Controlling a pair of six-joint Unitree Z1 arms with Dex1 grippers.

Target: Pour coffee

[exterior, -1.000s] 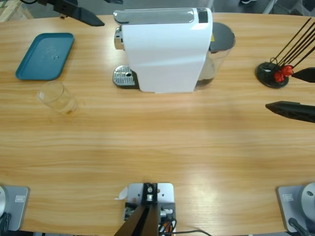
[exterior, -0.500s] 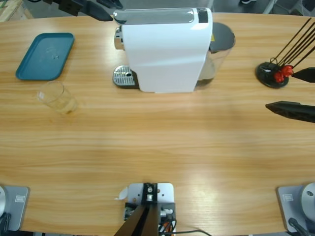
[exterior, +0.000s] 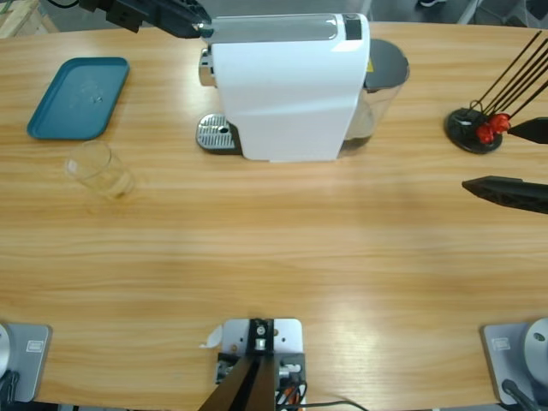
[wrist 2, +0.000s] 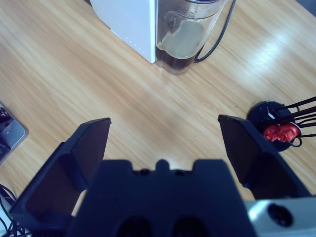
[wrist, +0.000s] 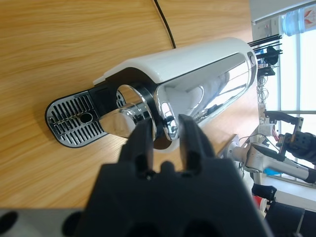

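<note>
The white coffee machine (exterior: 291,86) stands at the back middle of the table, its chrome drip tray (exterior: 216,133) pointing left. My left gripper (exterior: 199,28) is shut, with its tip at the left end of the machine's silver top lever. In the left wrist view the left gripper (wrist: 166,131) has its jaws close together in front of the machine's chrome spout (wrist: 133,116), above the drip tray (wrist: 74,118). My right gripper (exterior: 522,161) is open at the right edge over bare table. A clear glass (exterior: 101,169) stands left of the machine. Coffee is out of view.
A blue tray (exterior: 77,97) lies at the back left. A black stand (exterior: 475,128) with a red piece and thin black sticks sits at the right. The machine's water tank (wrist 2: 190,34) and a black cable are at its right. Bare wood spans the table's front half.
My left gripper has moved right along the table's far edge until its tip reached the machine's lever end. The right gripper and the glass have not moved.
</note>
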